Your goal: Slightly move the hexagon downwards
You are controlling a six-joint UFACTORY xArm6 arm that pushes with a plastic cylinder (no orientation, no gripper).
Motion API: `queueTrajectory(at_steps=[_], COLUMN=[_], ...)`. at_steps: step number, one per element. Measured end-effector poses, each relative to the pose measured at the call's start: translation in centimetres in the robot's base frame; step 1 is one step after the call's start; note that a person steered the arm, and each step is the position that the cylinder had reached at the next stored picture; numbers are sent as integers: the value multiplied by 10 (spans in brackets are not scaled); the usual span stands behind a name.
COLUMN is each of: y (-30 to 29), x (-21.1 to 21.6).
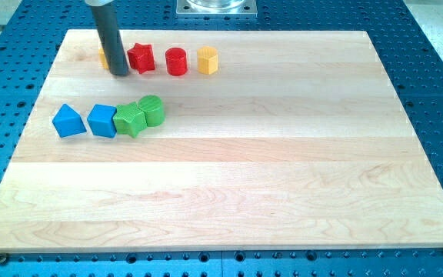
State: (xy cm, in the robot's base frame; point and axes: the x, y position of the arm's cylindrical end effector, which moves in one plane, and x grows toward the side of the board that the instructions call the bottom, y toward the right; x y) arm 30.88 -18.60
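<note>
The yellow hexagon block [208,59] sits near the view's top, at the right end of a row. Left of it stand a red cylinder [176,61] and a red star-shaped block [141,58]. A second yellow block [103,55] at the row's left end is mostly hidden behind my rod, so its shape cannot be made out. My tip [119,73] rests on the board just left of the red star, well left of the hexagon.
A lower row at the view's left holds a blue triangular block [68,121], a blue cube [102,120], a green star-shaped block [130,118] and a green cylinder [152,110], the last three touching one another. The wooden board [283,177] lies on a blue perforated table.
</note>
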Motion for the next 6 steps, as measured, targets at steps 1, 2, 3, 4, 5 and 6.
queueTrajectory(at_steps=[1,2,3,4,5,6], y=[28,125,224,217,183,146], x=[38,45,40,-46,-67,-39])
